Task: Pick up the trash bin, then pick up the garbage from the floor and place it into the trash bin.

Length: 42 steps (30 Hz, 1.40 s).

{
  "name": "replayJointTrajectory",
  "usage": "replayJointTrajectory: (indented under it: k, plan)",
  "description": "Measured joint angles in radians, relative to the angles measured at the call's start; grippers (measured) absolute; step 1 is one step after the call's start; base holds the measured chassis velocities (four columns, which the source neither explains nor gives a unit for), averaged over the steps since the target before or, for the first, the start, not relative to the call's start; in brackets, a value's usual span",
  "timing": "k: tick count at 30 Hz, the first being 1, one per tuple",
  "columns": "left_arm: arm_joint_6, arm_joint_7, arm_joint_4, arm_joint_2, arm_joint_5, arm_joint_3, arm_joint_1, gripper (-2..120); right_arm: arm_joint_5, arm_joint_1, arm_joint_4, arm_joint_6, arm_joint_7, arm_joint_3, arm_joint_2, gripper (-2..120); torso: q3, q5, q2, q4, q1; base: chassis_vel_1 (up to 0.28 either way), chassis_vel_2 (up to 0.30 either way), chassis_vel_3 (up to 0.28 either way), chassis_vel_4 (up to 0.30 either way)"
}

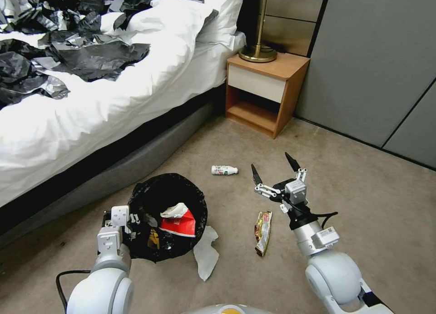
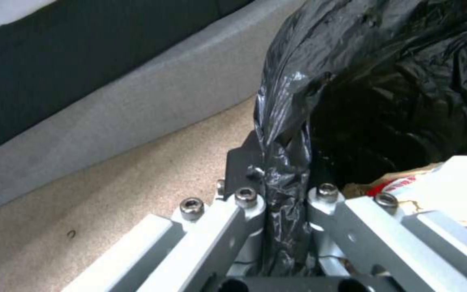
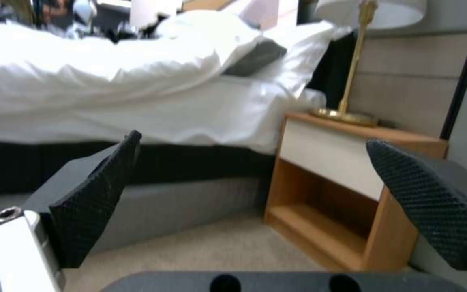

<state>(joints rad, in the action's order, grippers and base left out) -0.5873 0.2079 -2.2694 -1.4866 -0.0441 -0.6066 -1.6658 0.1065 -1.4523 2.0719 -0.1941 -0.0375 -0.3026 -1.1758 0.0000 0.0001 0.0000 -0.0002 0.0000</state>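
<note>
Left pincer [image 2: 285, 211] — on trash bin [image 1: 167, 214] rim

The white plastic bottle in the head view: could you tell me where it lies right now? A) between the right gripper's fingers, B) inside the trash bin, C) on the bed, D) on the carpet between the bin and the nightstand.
D: the white plastic bottle lies on its side on the carpet, beyond the trash bin and short of the nightstand, while the open right gripper hovers beside it, empty.
</note>
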Motion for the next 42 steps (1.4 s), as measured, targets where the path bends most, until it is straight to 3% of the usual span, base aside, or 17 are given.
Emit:
replayJointTrajectory:
  k: [6, 18, 30, 40, 42]
  plan:
    - [0.0, 0.001, -0.004, -0.002, 0.0, -0.002, -0.004, 1, 0.103, 0.054, -0.024, 0.272, -0.063, 0.066, 0.15, 100, 0.0, 0.0, 0.0, 0.0001, 0.0, 0.0, 0.0, 0.0, 0.0]
    - [0.001, 0.002, -0.006, -0.004, 0.001, -0.003, -0.007, 1, 0.333, 0.198, -0.255, 0.48, -0.121, 0.251, 0.216, 100, 0.0, 0.0, 0.0, 0.0002, 0.0, 0.0, 0.0, 0.0, 0.0]
    - [0.001, 0.003, -0.003, -0.006, 0.005, 0.002, -0.009, 1, 0.425, 0.331, -0.464, 0.561, -0.11, 0.389, 0.203, 100, 0.0, -0.0002, 0.0, 0.0003, 0.0, 0.0, 0.0, 0.0, 0.0]
    - [0.0, 0.004, 0.002, -0.009, 0.008, 0.003, -0.011, 1, 0.34, 0.377, -0.663, 0.514, -0.067, 0.411, 0.096, 100, 0.0, -0.0001, 0.0, 0.0002, 0.0, 0.0, 0.0, 0.0, 0.0]
    - [0.0, 0.004, 0.006, -0.011, 0.01, 0.005, -0.009, 1, 0.301, 0.379, -0.712, 0.489, -0.053, 0.393, 0.042, 100, 0.0, -0.0002, 0.0, 0.0002, 0.0, 0.0, 0.0, 0.0, 0.0]
